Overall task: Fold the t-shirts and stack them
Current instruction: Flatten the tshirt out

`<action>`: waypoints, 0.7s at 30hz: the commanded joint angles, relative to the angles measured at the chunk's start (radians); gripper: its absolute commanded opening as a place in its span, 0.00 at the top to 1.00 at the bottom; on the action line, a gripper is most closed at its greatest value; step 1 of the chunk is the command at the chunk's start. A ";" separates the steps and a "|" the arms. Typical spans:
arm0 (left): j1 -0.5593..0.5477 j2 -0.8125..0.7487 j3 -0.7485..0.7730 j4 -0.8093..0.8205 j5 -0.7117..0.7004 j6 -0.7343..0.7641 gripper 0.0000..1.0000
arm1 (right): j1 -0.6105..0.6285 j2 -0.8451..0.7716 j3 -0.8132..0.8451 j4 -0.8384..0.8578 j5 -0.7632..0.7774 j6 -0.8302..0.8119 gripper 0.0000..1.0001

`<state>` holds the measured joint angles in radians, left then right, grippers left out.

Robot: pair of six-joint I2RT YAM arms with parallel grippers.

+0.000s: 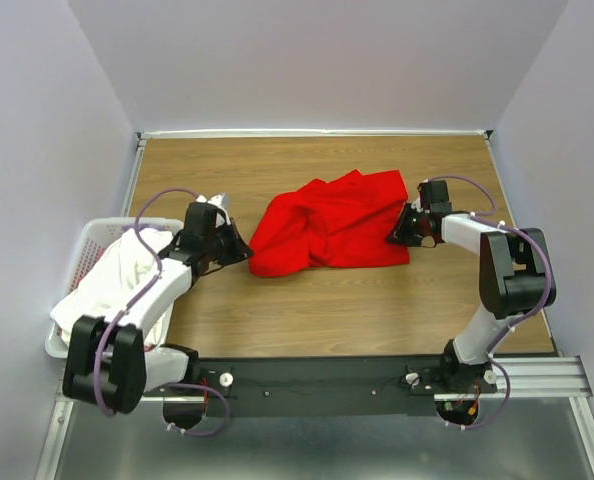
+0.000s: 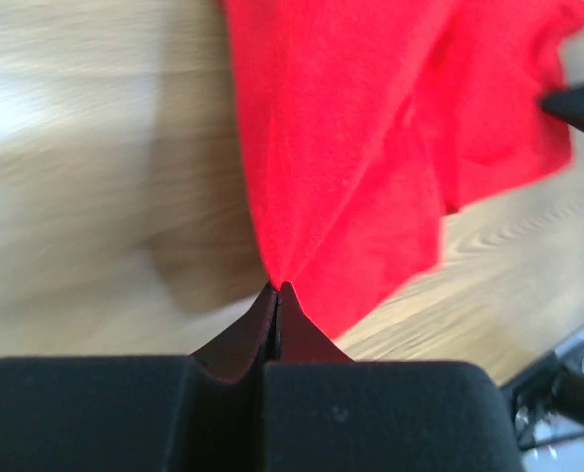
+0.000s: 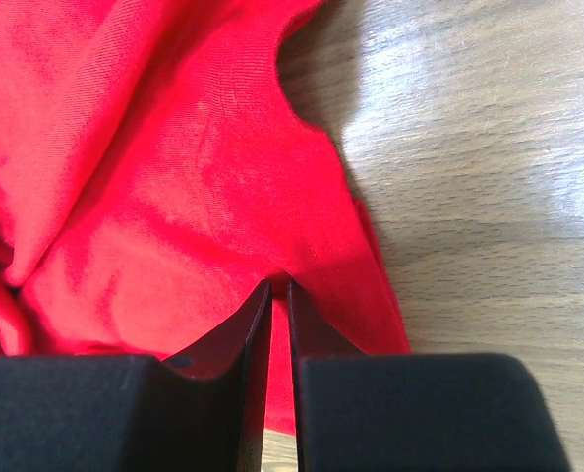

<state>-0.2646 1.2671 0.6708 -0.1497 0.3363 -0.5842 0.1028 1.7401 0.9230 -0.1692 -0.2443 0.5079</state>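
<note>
A bright red t-shirt [image 1: 332, 225] lies crumpled on the wooden table, a little behind its middle. My left gripper [image 1: 243, 252] is at the shirt's left corner. In the left wrist view its jaws [image 2: 277, 287] are shut on a pinch of the red cloth [image 2: 351, 128], which pulls up into a taut fold. My right gripper [image 1: 398, 231] is at the shirt's right edge. Its fingers [image 3: 279, 285] are closed on the red cloth a little in from the hem [image 3: 174, 177], with cloth showing in the narrow slit between them. White t-shirts [image 1: 122, 280] are heaped in the basket at the left.
The white plastic laundry basket [image 1: 85, 235] hangs over the table's left edge, beside the left arm. Bare wood [image 1: 327, 310] lies between the shirt and the black mounting rail [image 1: 327, 385] at the front. Walls close in the back and both sides.
</note>
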 commanded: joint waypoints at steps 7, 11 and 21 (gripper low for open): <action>0.053 -0.270 -0.016 -0.384 -0.296 -0.065 1.00 | -0.003 0.073 -0.032 -0.115 0.142 -0.035 0.81; 0.061 -0.317 -0.016 -0.447 -0.327 -0.085 0.98 | -0.002 0.024 -0.026 -0.115 0.123 -0.057 0.78; 0.068 -0.414 0.041 -0.488 -0.447 -0.140 0.26 | 0.164 -0.090 0.042 -0.124 0.059 -0.137 0.76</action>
<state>-0.2020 0.8925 0.6678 -0.6086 -0.0429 -0.7010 0.1699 1.6825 0.9291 -0.2485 -0.1902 0.4225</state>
